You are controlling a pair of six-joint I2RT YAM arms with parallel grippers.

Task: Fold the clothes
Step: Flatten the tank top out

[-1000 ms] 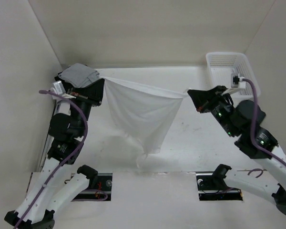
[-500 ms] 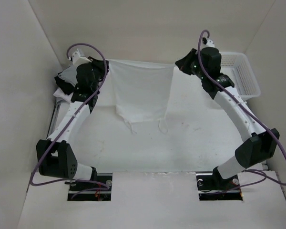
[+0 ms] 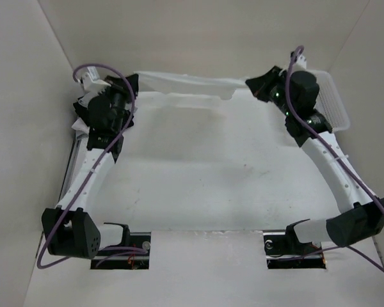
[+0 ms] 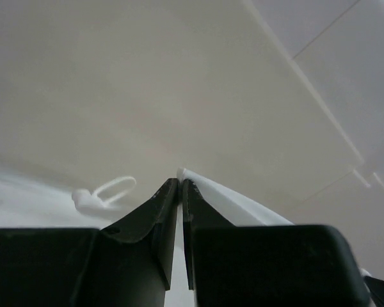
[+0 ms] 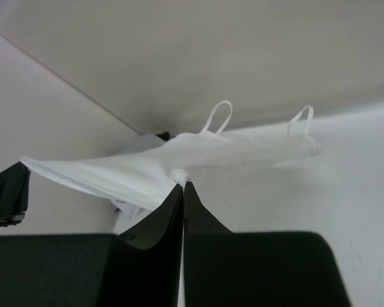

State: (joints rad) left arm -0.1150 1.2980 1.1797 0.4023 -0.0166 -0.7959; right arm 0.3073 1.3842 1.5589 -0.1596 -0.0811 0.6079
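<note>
L gripper (image 3: 134,82) shut tight on left corner of white garment (image 3: 185,84); R gripper (image 3: 251,83) shut on right corner. Garment stretched between both, lifted above far part of table (image 3: 192,173), close to back wall. Two string loops (image 5: 217,116) on its far edge.

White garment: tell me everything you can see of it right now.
The white garment is thin, soft, plain fabric, stretched into a narrow band across the far end of the table. The left gripper and right gripper are each shut on one corner. Two thin string loops stick out from its far edge. Whether it touches the table is unclear.
</note>
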